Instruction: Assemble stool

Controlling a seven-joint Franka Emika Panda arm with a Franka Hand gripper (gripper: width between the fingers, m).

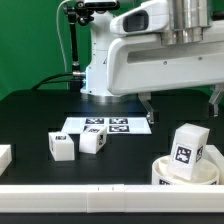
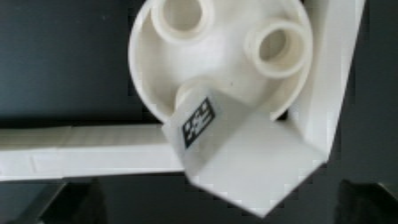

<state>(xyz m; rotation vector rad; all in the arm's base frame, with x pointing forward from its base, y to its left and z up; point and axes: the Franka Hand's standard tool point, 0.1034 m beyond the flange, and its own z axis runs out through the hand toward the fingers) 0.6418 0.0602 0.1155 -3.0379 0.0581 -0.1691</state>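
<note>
While gripper [image 1: 181, 104] hangs above: jaws wide, empty.
Seat [image 1: 162, 172]: exterior view 4 o'clock, 1 leg [image 1: 188, 150] on it.
Loose legs [image 1: 62, 147] [image 1: 92, 140]: 2, 8 o'clock.

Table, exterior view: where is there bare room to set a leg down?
Bare table lies at the exterior view's left, behind the loose legs and beside the marker board. Another patch lies between that board and the seat. Crowded: the seat and the leg at it.

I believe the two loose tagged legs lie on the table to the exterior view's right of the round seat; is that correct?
Not quite: the two loose tagged legs lie on the table to the exterior view's left of the round seat, as the exterior view shows.
</note>
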